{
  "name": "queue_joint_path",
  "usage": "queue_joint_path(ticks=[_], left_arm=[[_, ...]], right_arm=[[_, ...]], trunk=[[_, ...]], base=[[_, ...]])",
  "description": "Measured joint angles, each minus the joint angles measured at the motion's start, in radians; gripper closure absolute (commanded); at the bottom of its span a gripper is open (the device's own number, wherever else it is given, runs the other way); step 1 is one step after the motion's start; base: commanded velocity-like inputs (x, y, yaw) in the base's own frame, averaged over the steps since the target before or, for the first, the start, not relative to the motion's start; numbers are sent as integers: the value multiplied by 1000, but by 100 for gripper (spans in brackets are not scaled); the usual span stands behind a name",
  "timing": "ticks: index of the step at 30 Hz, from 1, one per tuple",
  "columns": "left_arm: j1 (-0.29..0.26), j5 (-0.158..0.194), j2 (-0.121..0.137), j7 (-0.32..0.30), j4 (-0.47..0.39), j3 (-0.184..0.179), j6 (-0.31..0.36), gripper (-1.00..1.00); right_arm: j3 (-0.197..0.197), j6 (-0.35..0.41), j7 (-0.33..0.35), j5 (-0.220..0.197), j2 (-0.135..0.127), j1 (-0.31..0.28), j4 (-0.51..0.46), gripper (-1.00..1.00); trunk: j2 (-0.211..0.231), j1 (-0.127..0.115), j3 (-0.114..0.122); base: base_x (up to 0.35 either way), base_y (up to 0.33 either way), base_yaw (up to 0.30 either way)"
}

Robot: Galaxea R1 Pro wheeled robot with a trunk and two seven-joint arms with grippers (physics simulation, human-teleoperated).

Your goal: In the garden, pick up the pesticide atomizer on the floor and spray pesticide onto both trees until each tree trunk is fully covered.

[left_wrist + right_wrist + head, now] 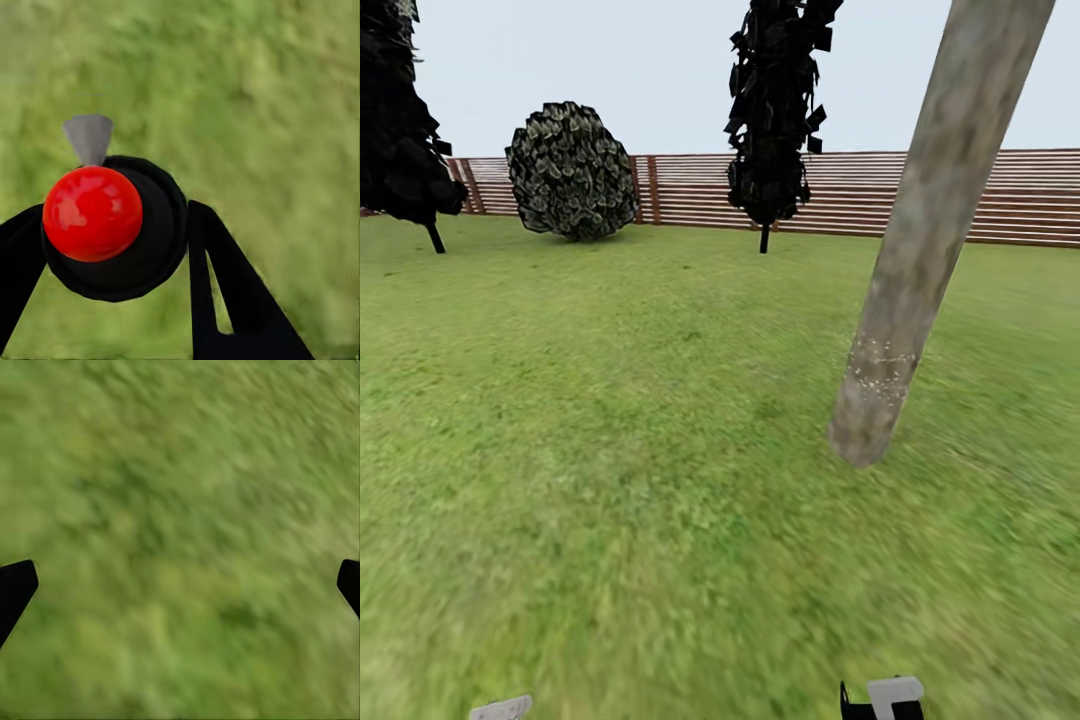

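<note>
- Between the fingers of the left pincer [112, 247] sat the pesticide atomizer [116, 229], a dark round bottle with a red ball on top and a grey nozzle, clamped from both sides and off the floor [270, 97].
- On the other arm, the right pincer [180, 585] was spread wide with nothing between its fingers, only blurred grass beyond.
- At the bottom edge of the head view, two white tips showed, one for the left pincer [501, 709] and one for the right [894, 696].
- Judged from this, the pick-up looked done; the spraying was only started or partly done.
- One pale mottled tree trunk [930, 250] rose leaning ahead on the right, well apart from both pincers; a band of fine white specks low on it may have been spray, covering a small part at most.
- Left to do, as I judged: cover the rest of that trunk, then the second tree.
- Counted: one atomizer, two pincers, one pale trunk, two black-leaved trees [772, 110], one round bush [572, 170], one slatted fence [960, 195].
</note>
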Motion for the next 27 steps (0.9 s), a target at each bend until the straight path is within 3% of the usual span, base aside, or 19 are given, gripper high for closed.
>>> queue_joint_path(ticks=[27], left_arm=[[19,7,-1,1,1,3,-2,100]], right_arm=[[1,0,3,2,3,10,0,-100]], trunk=[[0,0,-27]], base=[[0,0,229]])
